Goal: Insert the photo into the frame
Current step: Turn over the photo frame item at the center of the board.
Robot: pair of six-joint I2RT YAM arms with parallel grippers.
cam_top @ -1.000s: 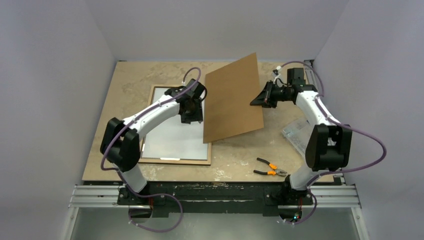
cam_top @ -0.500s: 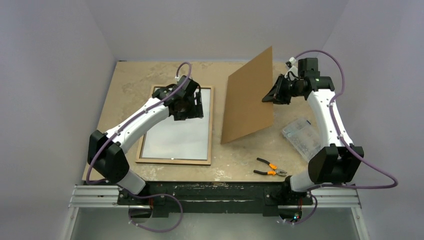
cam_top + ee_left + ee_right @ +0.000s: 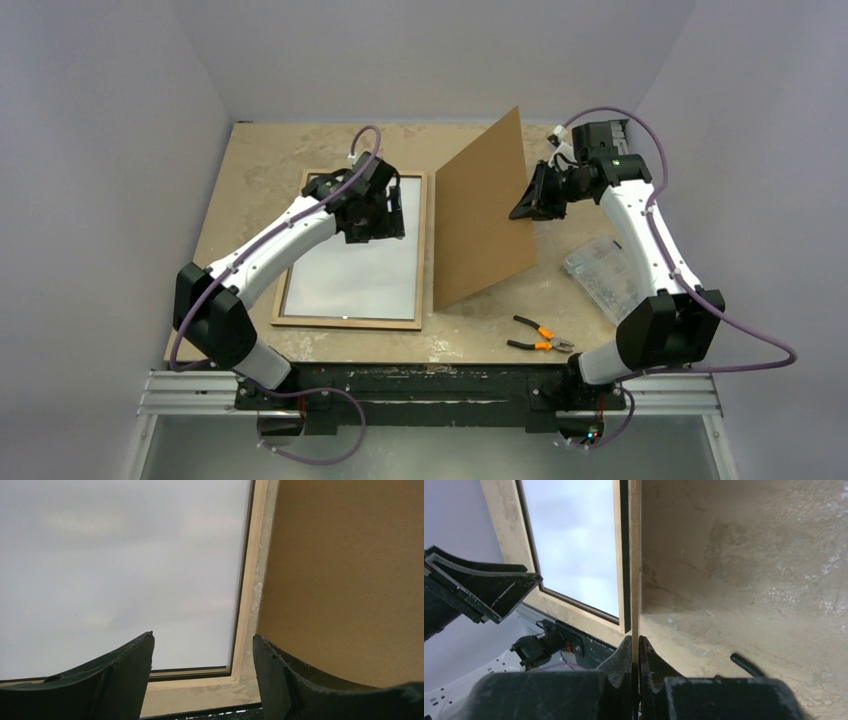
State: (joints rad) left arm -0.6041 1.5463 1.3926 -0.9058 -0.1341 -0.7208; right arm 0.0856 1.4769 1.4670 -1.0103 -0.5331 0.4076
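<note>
Jaws of the left gripper [image 3: 386, 214] stand well apart with nothing between them. They hover over the right part of the frame [image 3: 345, 322]. In the left wrist view [image 3: 202, 639] the frame's light wood rail [image 3: 245, 580] runs up between the two fingers. The white sheet lies on the left finger's side and the brown board on the right finger's side.

Right gripper [image 3: 522, 207] jaws are clamped together on the backing board [image 3: 480, 215], gripping its right edge. The board stands on edge, steeply tilted, with its lower edge on the table [image 3: 270, 160] just right of the frame. In the right wrist view [image 3: 634, 640] the board [image 3: 634, 555] shows as a thin edge running straight out from between the fingertips, with the frame [image 3: 574, 611] to their left.

The frame lies flat, wood back up, below the left jaws. The photo [image 3: 350, 270] lies inside its rails, white reverse up. In the left wrist view the photo [image 3: 125, 565] fills the frame and the board [image 3: 350, 580] sits to its right.

Orange-handled pliers [image 3: 540, 335] and a clear plastic parts box [image 3: 603, 272] lie on the table below and near side of the right jaws, apart from the board.
</note>
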